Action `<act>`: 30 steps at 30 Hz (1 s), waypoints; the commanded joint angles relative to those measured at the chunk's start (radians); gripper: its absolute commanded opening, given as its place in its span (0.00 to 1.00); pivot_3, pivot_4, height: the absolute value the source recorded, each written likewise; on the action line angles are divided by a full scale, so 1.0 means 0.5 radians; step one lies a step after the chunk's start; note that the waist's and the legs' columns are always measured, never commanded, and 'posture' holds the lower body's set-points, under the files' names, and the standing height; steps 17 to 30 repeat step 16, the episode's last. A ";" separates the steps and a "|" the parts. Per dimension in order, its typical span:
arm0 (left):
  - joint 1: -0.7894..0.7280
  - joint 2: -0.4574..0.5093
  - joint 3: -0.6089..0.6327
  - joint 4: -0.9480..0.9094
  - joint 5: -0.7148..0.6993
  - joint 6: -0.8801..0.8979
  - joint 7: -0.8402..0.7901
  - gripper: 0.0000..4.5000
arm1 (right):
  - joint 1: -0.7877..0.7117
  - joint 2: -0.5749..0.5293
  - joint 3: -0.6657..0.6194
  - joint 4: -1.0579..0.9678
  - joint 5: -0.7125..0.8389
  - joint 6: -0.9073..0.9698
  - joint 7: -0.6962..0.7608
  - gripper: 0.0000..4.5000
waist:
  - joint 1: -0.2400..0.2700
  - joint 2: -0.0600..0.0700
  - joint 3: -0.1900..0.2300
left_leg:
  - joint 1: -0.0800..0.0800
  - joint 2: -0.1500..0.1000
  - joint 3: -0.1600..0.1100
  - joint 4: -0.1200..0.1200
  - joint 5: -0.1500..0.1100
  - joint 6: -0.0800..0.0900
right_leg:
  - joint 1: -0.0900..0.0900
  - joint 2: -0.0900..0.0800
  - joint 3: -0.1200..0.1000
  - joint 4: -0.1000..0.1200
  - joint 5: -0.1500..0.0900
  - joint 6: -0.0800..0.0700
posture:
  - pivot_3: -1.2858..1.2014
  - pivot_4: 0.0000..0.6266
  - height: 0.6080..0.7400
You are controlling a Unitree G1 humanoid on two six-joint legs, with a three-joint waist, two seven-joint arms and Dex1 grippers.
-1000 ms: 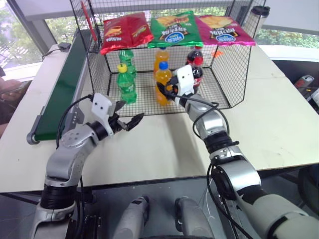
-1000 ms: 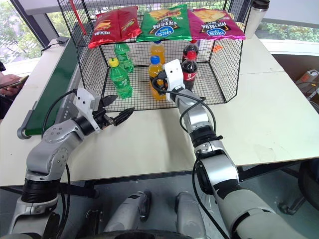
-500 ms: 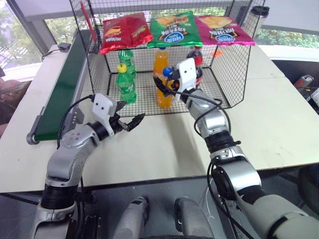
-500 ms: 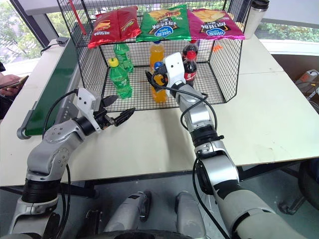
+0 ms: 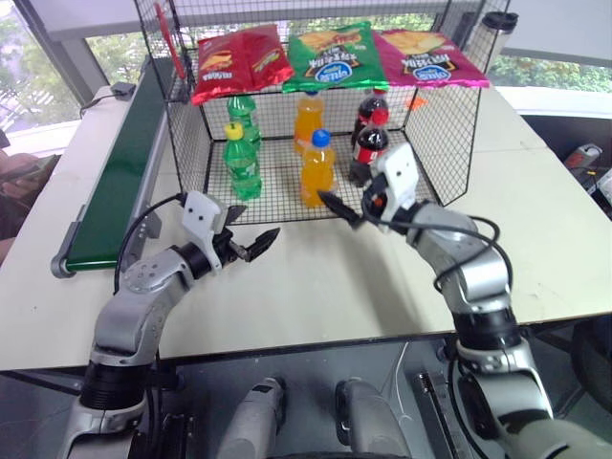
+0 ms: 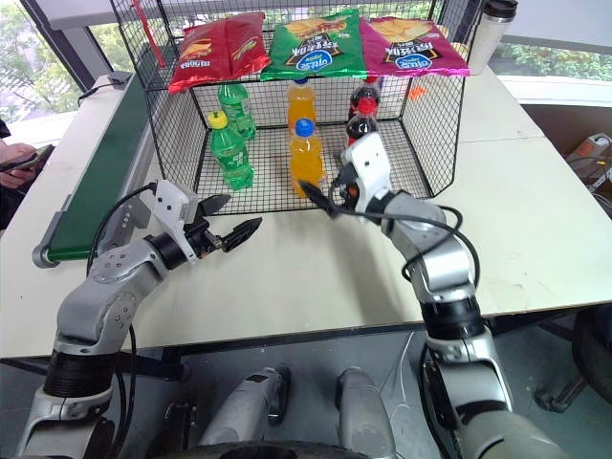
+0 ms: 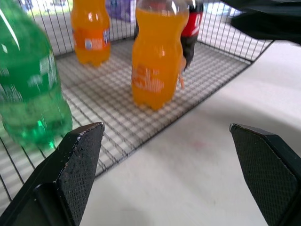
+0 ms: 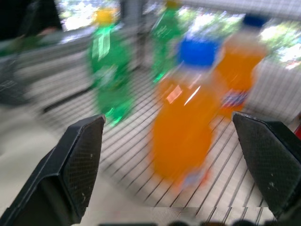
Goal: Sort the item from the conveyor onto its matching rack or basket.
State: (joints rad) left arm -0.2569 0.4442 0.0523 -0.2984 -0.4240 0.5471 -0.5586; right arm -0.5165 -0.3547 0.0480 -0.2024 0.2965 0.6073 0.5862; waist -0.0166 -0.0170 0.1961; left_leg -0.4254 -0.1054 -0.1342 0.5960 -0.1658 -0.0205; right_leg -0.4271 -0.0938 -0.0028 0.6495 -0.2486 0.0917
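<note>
A: Leftmost? Dark green conveyor [image 5: 120, 172], then left gripper [image 5: 251, 243] over the table [image 5: 316, 287], fingers spread apart, holding nothing.

B: Further right? Blue-capped orange soda bottle [image 5: 316, 169] upright inside black wire cage [image 5: 440, 124]; right gripper [image 5: 346, 207] just before it, fingers apart, empty.

A white table [image 5: 535, 239] carries the green conveyor [image 5: 120, 177] beside the black wire-mesh cage [image 5: 435, 143].
</note>
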 commanded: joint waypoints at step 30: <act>0.387 0.032 0.066 -0.369 -0.119 0.164 0.069 1.00 | 0.492 -0.140 -0.152 -0.367 0.124 0.224 -0.145 0.99 | 0.013 0.000 0.000 | 0.001 0.000 0.001 0.001 0.000 0.000 | 0.004 -0.003 -0.001 -0.004 -0.004 -0.008 | 0.52 0.24 0.99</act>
